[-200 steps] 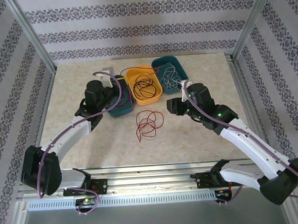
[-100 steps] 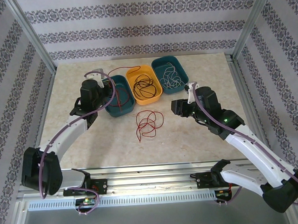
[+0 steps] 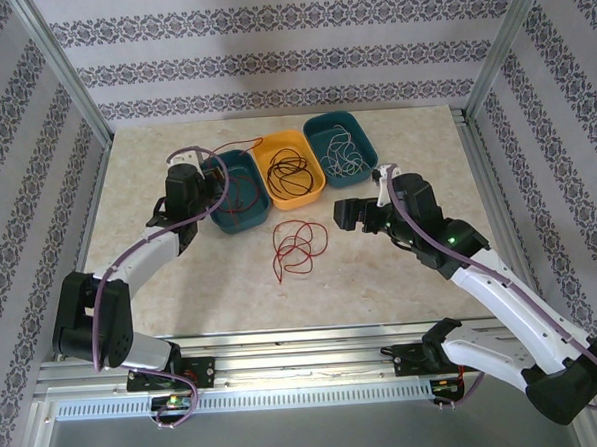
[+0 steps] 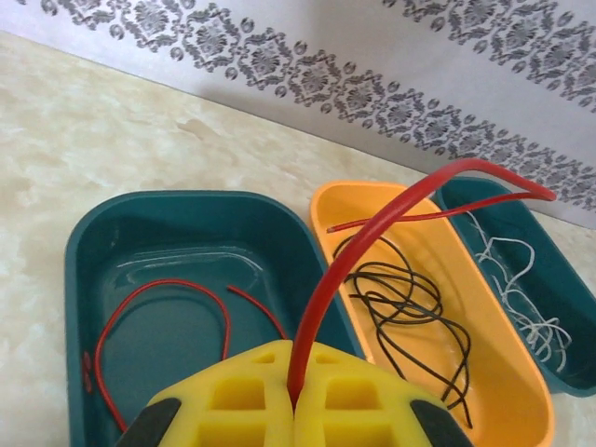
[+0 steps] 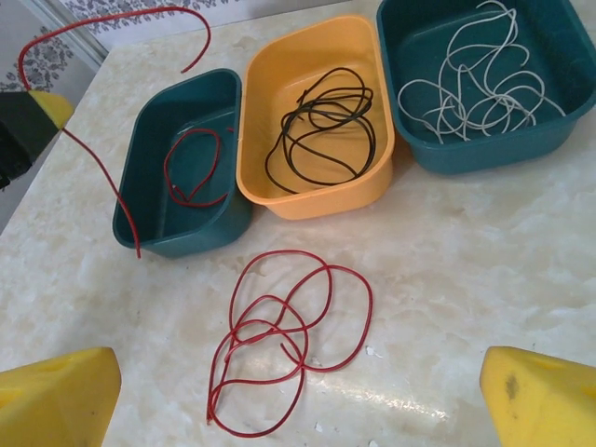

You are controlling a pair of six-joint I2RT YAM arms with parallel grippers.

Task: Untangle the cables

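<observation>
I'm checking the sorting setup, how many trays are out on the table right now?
3, side by side: the left teal tray, the yellow tray in the middle, and the right teal tray. Nothing suggests another is hidden.

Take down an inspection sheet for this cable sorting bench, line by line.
Surface: pale marbled table.
Job's things: red cable in left teal tray, black cable in yellow tray, white cable in right teal tray; red loops loose on the table.
Clutter: nothing seen.
Hands: left hand shut on a red strand above that tray; right hand open, empty, near the loops.
Cables: lilac cables along both arms.
Surroundings: patterned walls, metal frame.
</observation>
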